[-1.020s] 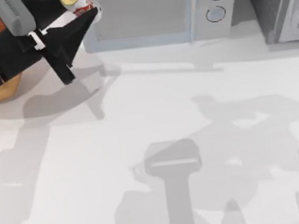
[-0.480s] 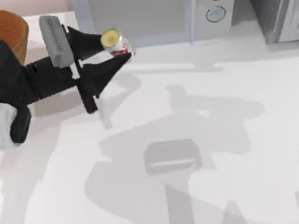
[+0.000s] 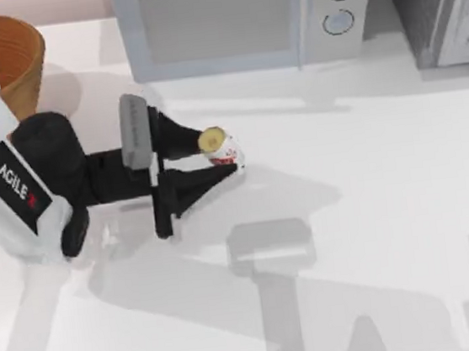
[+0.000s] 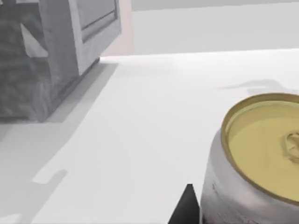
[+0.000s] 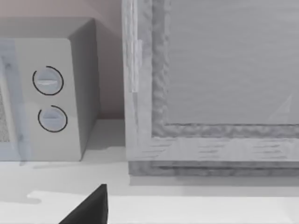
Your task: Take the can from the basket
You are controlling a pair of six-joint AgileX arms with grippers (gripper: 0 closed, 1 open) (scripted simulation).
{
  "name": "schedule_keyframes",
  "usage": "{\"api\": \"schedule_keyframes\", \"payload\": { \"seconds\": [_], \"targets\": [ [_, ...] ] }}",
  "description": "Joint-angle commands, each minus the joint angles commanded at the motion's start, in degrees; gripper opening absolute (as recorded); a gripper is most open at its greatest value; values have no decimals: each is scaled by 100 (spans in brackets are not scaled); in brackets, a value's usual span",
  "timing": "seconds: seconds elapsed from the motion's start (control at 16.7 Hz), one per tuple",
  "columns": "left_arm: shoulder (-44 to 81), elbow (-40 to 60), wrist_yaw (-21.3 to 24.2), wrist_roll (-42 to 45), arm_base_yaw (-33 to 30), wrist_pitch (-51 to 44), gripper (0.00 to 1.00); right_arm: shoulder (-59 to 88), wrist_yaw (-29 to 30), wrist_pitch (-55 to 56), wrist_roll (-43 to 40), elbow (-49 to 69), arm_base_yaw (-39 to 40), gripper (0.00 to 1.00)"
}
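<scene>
left gripper grasping can; moved from by the microwave down over open tabletop | basket well behind; can out, only set-down left | right arm parked

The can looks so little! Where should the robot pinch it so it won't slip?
Best on its round side wall, one finger each side, coming in from the top view's left. The left gripper already grips the can that way, leaving its yellowish top uncovered.
</scene>
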Motion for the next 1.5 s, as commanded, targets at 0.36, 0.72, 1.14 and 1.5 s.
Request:
{"api": "schedule_keyframes", "payload": {
  "seconds": [0.36,0.72,1.14,1.5],
  "targets": [
    [462,41,286,14,-84,27,0,0,0,0,0,0,0,100],
    [462,41,286,14,-84,27,15,0,0,0,0,0,0,100],
    [462,41,286,14,-84,27,68,0,0,0,0,0,0,100],
    [462,41,286,14,-84,27,100,0,0,0,0,0,0,100]
  ]
}}
